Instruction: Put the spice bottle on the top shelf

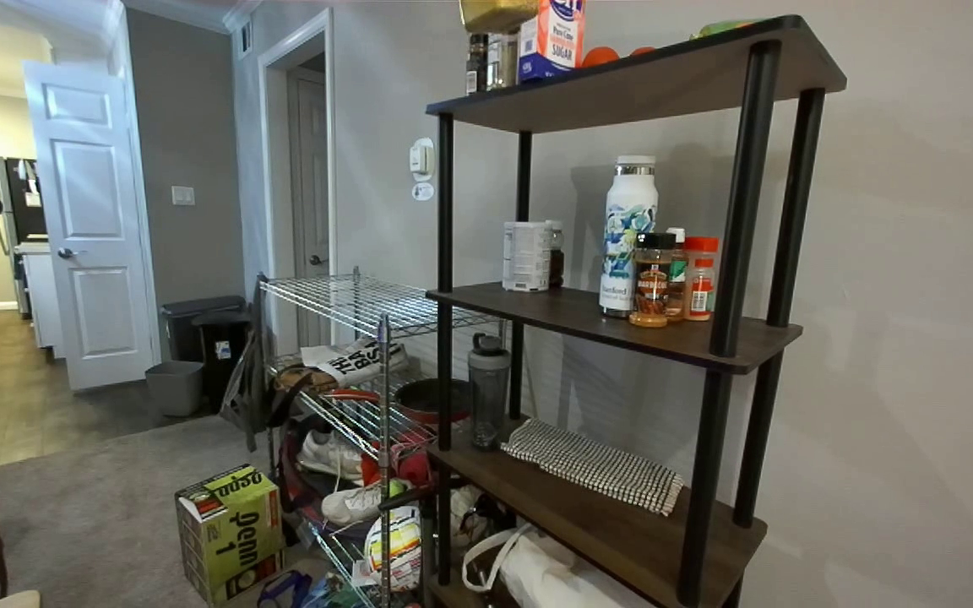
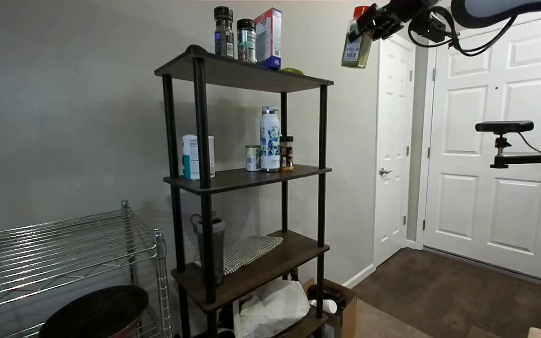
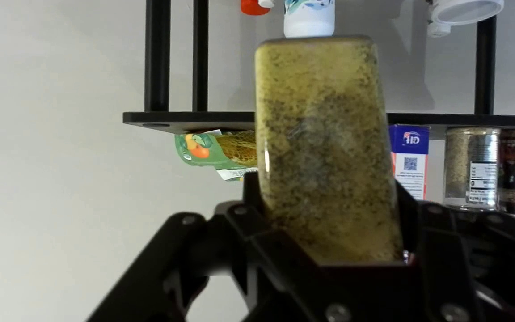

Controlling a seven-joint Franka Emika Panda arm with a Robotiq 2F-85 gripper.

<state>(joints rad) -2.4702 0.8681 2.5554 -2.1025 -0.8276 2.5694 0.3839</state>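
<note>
The spice bottle (image 2: pixel 357 47) has yellowish-tan speckled contents and a red cap. My gripper (image 2: pixel 365 27) is shut on its upper part and holds it cap up, slightly tilted, in the air. In an exterior view it hangs right of the top shelf (image 2: pixel 247 75), its base a little higher in the picture than the shelf's near right corner. In an exterior view only the bottle's base (image 1: pixel 499 13) shows at the top edge. In the upside-down wrist view the bottle (image 3: pixel 324 134) fills the middle between the fingers (image 3: pixel 329 197) and hides part of the top shelf (image 3: pixel 204 118).
On the top shelf stand a sugar box (image 2: pixel 268 37), two spice jars (image 2: pixel 224 37) and a green net bag (image 3: pixel 221 152). The shelf below holds a tall white bottle (image 1: pixel 628 236) and small bottles. A wire rack (image 1: pixel 360 304) stands beside the unit.
</note>
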